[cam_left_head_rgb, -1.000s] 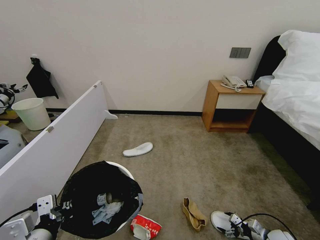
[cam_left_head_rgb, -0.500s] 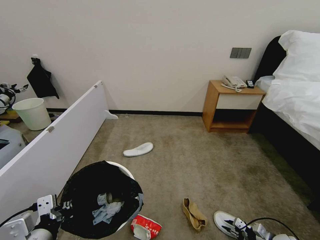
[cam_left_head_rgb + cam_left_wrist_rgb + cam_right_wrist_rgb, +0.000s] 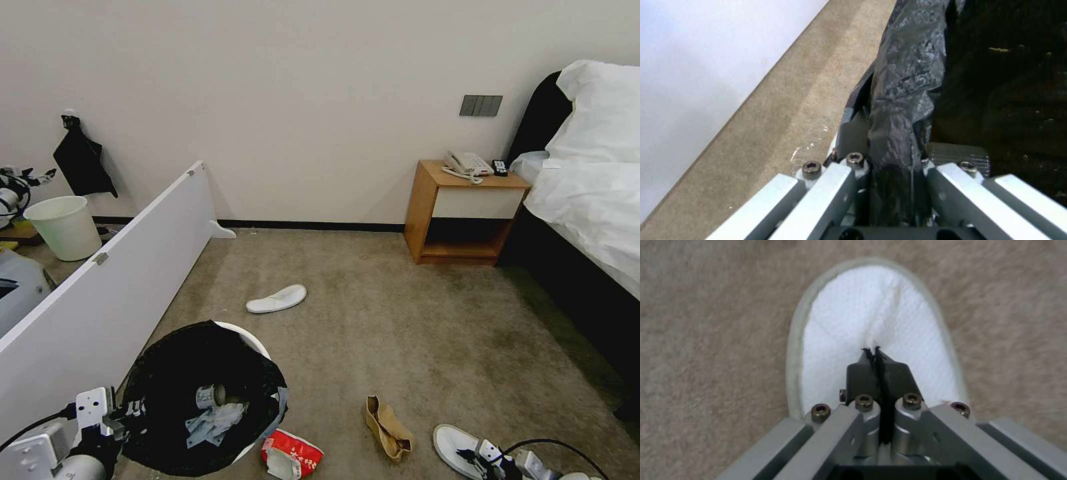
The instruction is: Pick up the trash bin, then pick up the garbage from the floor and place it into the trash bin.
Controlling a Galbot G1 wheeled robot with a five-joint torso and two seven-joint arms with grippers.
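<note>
The trash bin point(image 3: 257, 347), white with a black bag point(image 3: 907, 66) folded over its rim, stands at the lower left of the head view; crumpled tissue point(image 3: 213, 420) lies inside. My left gripper point(image 3: 128, 415) point(image 3: 902, 151) is shut on the bin's bagged rim. A flat white slipper point(image 3: 453, 441) point(image 3: 871, 316) lies on the carpet at the lower right, and my right gripper point(image 3: 485, 457) point(image 3: 873, 355) is shut on its pinched upper. More garbage on the floor: another white slipper point(image 3: 277, 299), a brown paper bag point(image 3: 388, 420) and a red-white wrapper point(image 3: 291, 453) beside the bin.
A long white panel point(image 3: 100, 300) leans along the left. Behind it stands a plain white bucket point(image 3: 65, 227). A wooden nightstand point(image 3: 467, 213) with a telephone point(image 3: 468, 164) sits at the far wall, next to the bed point(image 3: 593, 193) on the right. Open carpet point(image 3: 400, 320) lies between.
My right gripper has shifted right and toward the lower edge of the head view, and the slipper under it slid the same way. The left gripper and bin stayed put.
</note>
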